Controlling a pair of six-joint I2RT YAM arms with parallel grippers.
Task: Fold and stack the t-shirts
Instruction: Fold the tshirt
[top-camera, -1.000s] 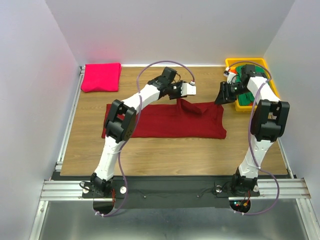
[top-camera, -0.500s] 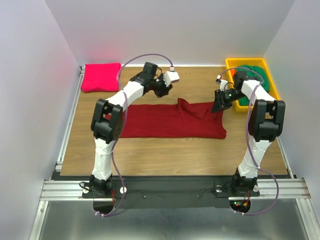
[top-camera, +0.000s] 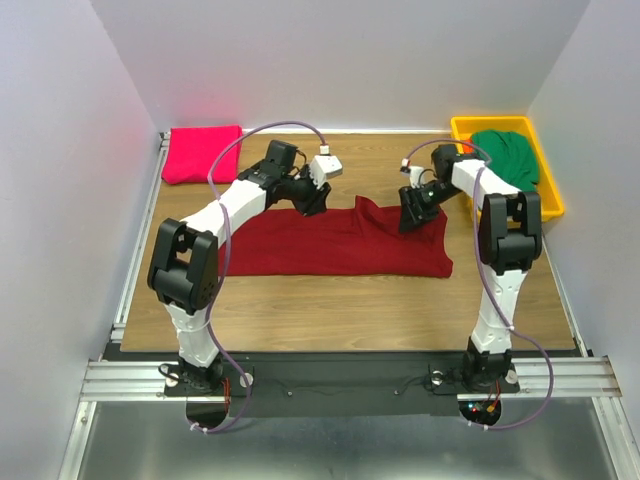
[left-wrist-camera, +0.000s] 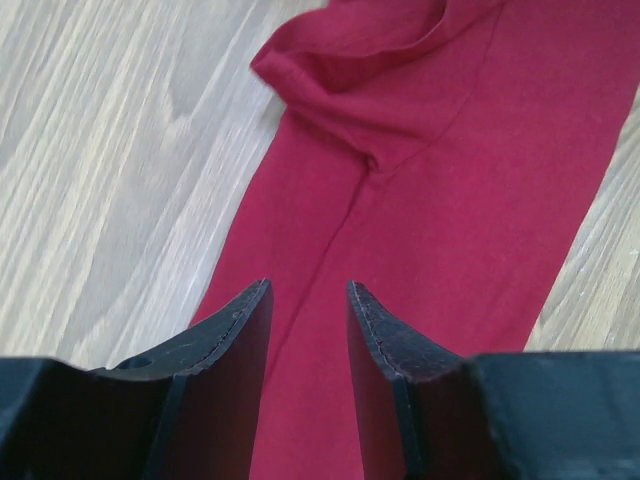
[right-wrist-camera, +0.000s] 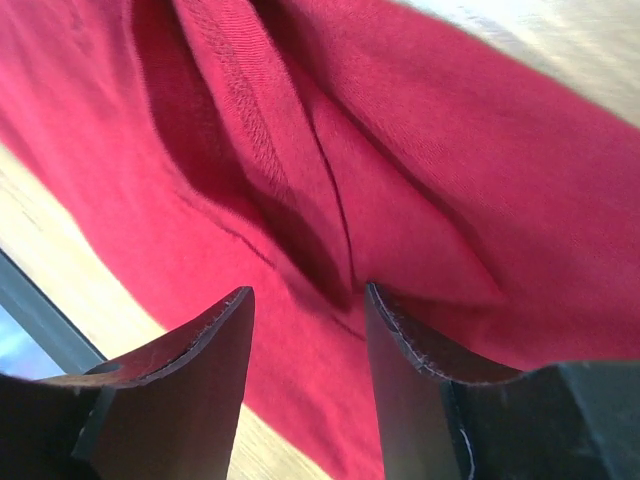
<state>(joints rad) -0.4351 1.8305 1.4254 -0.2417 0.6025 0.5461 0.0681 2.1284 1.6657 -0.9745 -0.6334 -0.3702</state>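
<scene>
Maroon shirt (top-camera: 340, 245) spread, yellow bin (top-camera: 488, 122) far right

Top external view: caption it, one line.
Left gripper and right gripper, both open, over a spread dark red cloth t-shirt; folded pink t-shirt far left, green t-shirt in yellow plastic bin.
</scene>
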